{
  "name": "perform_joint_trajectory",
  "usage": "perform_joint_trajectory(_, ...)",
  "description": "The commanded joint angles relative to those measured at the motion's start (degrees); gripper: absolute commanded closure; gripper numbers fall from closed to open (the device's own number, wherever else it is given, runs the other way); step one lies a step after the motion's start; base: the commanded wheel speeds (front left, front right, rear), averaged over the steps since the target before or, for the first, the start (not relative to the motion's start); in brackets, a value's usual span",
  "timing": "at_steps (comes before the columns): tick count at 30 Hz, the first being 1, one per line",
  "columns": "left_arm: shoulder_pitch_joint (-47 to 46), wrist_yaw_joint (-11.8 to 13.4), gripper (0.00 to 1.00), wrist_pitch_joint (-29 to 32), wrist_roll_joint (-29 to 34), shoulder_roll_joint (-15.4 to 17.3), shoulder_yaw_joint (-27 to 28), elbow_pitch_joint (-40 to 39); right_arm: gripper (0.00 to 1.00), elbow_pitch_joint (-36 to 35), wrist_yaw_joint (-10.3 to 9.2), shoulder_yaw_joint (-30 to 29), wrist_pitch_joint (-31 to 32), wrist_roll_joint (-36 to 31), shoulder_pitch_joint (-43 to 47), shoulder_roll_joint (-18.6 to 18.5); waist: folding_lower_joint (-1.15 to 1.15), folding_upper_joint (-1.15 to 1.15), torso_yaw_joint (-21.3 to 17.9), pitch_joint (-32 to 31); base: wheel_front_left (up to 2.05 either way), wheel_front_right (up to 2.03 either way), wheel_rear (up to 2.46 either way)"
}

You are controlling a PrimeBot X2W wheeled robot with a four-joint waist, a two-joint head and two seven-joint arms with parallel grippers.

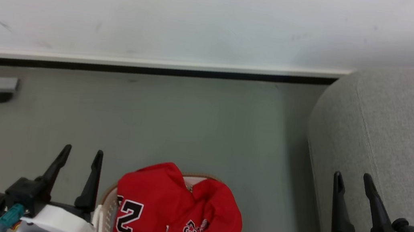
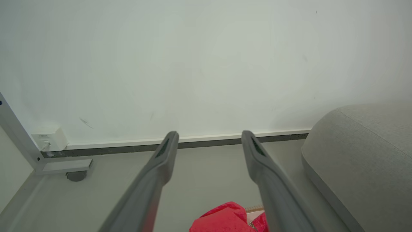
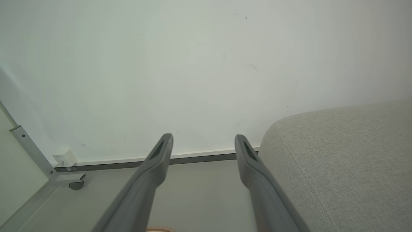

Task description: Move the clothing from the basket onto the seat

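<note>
Backed by a white wall (image 1: pixel 205 14), over grey floor (image 1: pixel 198 123). At far right, the big light-grey seat (image 1: pixel 398 135). At bottom centre, well apart from it, the cream basket (image 1: pixel 107 207) — heaped with the red clothing (image 1: pixel 177 213), numerals showing. Flanking the basket, left gripper (image 1: pixel 82 150) and right gripper (image 1: pixel 353 176) — both spread wide, holding nothing, the right one in front of the seat's edge.
</note>
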Motion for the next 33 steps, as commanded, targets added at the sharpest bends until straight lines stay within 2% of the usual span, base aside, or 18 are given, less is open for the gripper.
perform_joint_trajectory(1, -1.15, -0.12, 0.00, -0.03, -0.02, 0.84, -0.32, 0.62, 0.00, -0.25, -0.12, -0.06, 0.02, 0.71, -1.17, -0.28, 0.00, 0.00, -2.03, 2.52, 0.00, 0.00, 0.00)
perform_joint_trajectory(8, -3.49, -0.07, 0.00, -0.03, -1.11, 3.22, -2.19, 4.75, 0.00, -1.75, -0.12, 0.68, 0.03, 2.27, -2.94, -0.28, 0.00, 0.00, -5.48, 7.42, 0.00, 0.00, 0.00)
perform_joint_trajectory(19, -10.68, -0.06, 0.00, -0.03, -6.12, 11.63, -13.17, 17.81, 0.00, -4.88, -0.12, 0.39, 0.03, 5.43, -5.18, -0.26, 0.00, 0.00, -10.80, 15.62, 0.00, 0.00, 0.00)
perform_joint_trajectory(21, -13.13, -0.07, 0.00, -0.02, -7.19, 12.83, -16.53, 23.05, 0.00, -5.51, -0.12, 0.05, 0.02, 5.97, -5.85, -0.27, 0.00, 0.00, -11.93, 17.59, 0.00, 0.00, 0.00)
perform_joint_trajectory(29, -20.54, -0.07, 0.00, 3.12, -10.20, 14.36, -24.58, 35.10, 0.00, -7.31, -0.12, 0.02, 0.02, 7.20, -7.21, -0.21, 0.00, 0.00, -14.19, 22.83, 0.00, 0.00, 0.00)
perform_joint_trajectory(33, -24.62, -0.07, 0.00, 5.56, -9.35, 15.78, -31.03, 40.25, 0.00, -8.45, -0.12, 0.29, 0.02, 8.01, -8.18, -0.24, 0.00, 0.00, -15.56, 26.09, 0.00, 0.00, 0.00)
